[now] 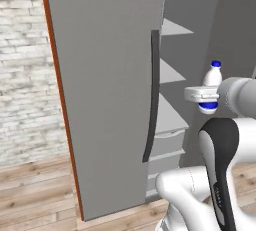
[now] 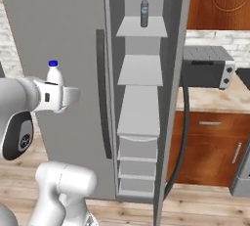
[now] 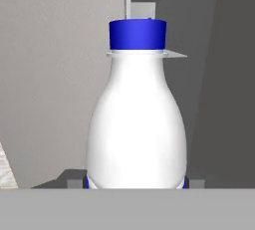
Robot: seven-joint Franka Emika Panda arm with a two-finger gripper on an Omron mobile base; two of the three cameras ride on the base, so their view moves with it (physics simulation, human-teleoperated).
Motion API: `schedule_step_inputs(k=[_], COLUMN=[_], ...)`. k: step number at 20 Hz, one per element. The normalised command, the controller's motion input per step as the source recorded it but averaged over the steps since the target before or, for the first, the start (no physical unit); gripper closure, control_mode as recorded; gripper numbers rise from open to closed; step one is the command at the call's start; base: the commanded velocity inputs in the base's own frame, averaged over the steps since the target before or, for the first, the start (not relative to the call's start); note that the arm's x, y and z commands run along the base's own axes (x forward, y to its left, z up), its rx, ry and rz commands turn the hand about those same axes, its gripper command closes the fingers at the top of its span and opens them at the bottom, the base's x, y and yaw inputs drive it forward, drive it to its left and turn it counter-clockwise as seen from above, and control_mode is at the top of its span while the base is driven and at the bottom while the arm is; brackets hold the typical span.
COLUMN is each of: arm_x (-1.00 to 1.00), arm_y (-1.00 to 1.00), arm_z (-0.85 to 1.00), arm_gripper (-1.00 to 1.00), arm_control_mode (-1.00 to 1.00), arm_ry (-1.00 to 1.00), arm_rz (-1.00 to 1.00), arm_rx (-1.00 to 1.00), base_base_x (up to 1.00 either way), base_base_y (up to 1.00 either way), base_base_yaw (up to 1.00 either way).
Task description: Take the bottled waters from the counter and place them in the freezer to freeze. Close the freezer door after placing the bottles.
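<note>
Bottle [image 1: 212, 78], white with blue cap, stands upright in the tool [image 1: 202, 95], clamped low on its body. Judged light, rigid and smooth; that wide lower body suits the grip. Freezer [image 2: 139, 71] shelves lie ahead.

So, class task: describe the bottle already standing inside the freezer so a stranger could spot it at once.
Find the tall grey freezer with its door swung open. On the top pale shelf stands a dull grey bottle with a narrow neck. Unlike the white, blue-capped bottle in the claw, it is dark and stands alone.
</note>
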Motion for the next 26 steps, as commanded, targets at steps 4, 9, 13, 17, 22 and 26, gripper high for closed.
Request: schedule_step_inputs(k=[4,9,13,17,22,26], arm_x=[0.0,0.0,0.0,0.0,0.0,0.0], arm_y=[0.0,0.0,0.0,0.0,0.0,0.0], arm_z=[0.0,0.0,0.0,0.0,0.0,0.0], arm_gripper=[1.0,1.0,1.0,1.0,1.0,1.0], arm_control_mode=[1.0,1.0,1.0,1.0,1.0,1.0], arm_ry=[0.0,0.0,0.0,0.0,0.0,0.0], arm_rz=[0.0,0.0,0.0,0.0,0.0,0.0], arm_rx=[0.0,0.0,0.0,0.0,0.0,0.0], base_base_x=[0.17,0.42,0.38,0.29,0.22,0.24], base_base_y=[0.06,-0.01,-0.14,-0.19,-0.27,-0.4], base_base_yaw=[0.0,0.0,0.0,0.01,0.04,0.08])
